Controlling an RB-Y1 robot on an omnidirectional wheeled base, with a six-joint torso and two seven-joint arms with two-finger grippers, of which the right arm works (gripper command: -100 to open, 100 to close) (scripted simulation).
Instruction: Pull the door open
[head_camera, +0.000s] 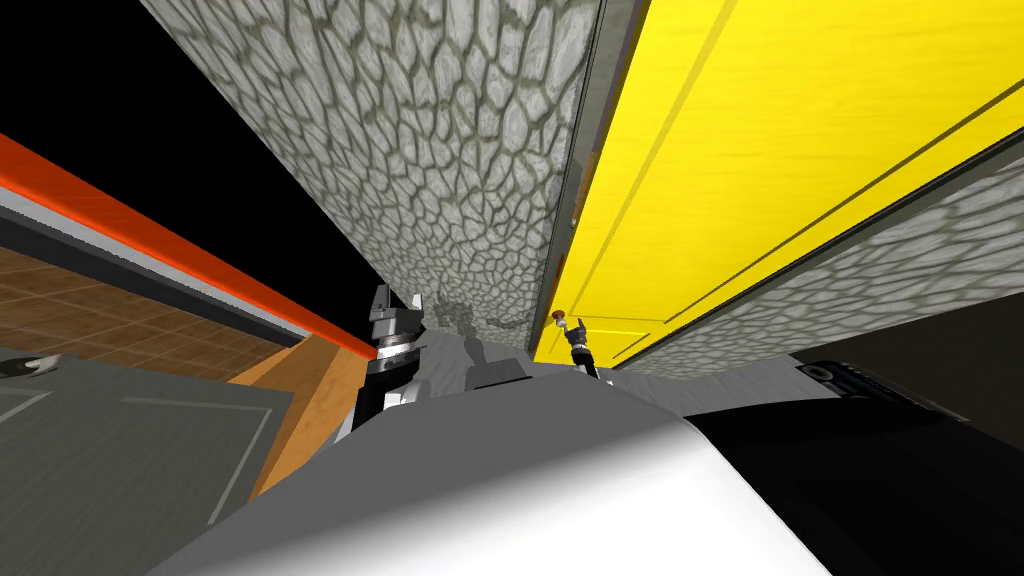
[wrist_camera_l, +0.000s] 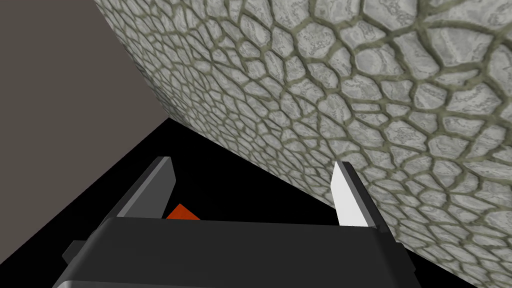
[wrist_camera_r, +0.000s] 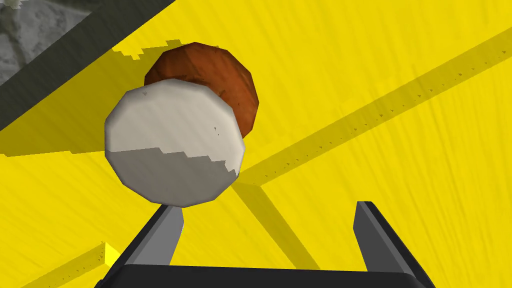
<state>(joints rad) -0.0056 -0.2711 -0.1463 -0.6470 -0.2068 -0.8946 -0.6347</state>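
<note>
You face a door (wrist_camera_r: 410, 130) finished in matt yellow, with fine streaks like wood grain. Its knob (wrist_camera_r: 175, 145) is smooth, off-white and faceted, set on a brown base (wrist_camera_r: 225, 75) with a wood-like grain. The wall (wrist_camera_l: 375, 75) reads as rough cobbled stone. The floor (head_camera: 110, 310) looks like brown wooden tiles.

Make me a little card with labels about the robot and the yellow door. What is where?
door: yellow, with panel lines, next to a stone-patterned wall
knob: round and pale, on a reddish-brown base fixed to the door
right end effector: open, close to the knob; the knob sits ahead of one finger, not between the two
left end effector: open, holding nothing, near the stone-patterned wall
grip on knob: not yet made
</note>
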